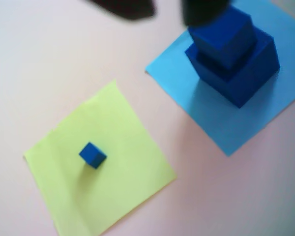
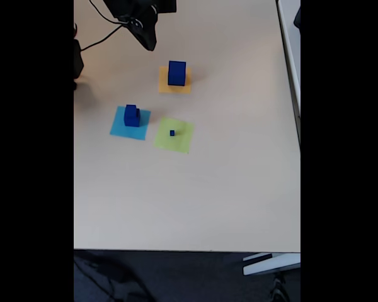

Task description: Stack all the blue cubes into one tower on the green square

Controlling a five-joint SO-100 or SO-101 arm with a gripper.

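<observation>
In the fixed view, on the desk: two blue cubes stacked on the light-blue square, the tiniest cube on the green square, the largest cube on the orange square. The jaws hang above, holding nothing visible; their opening cannot be told.
</observation>
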